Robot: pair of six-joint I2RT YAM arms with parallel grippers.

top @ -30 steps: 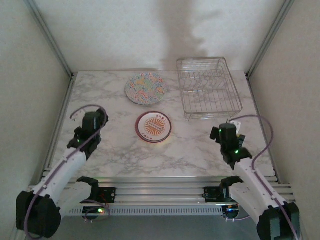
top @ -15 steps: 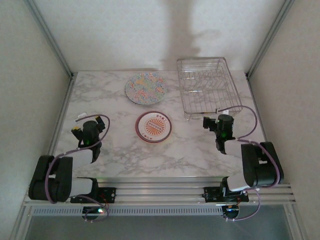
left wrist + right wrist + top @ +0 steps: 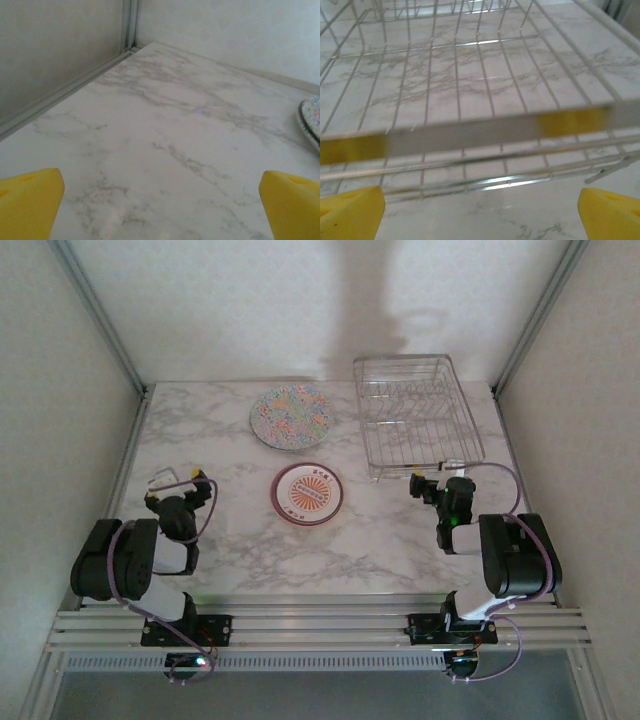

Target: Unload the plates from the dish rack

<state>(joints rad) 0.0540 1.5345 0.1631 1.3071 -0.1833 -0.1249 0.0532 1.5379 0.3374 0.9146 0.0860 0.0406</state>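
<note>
The silver wire dish rack (image 3: 405, 359) stands at the back right, and marble shows through its bare grid. Two plates lie flat on the table: a floral-speckled one (image 3: 291, 416) at the back centre and a white one with an orange emblem and dark rim (image 3: 308, 493) in the middle. My left gripper (image 3: 178, 483) hovers at the left, open, its yellow fingertips (image 3: 30, 200) wide apart over bare marble; the floral plate's edge (image 3: 311, 120) shows at the right. My right gripper (image 3: 440, 483) is open just in front of the rack's near wall (image 3: 470, 170), holding nothing.
The marble table (image 3: 230, 530) is walled by white panels at the back and both sides, with metal rails along the left and right edges. Both arms sit folded near their bases at the near edge.
Both arms have come down, the right one forward toward the rack, with the grippers staying open. The two plates and the rack have not moved.
</note>
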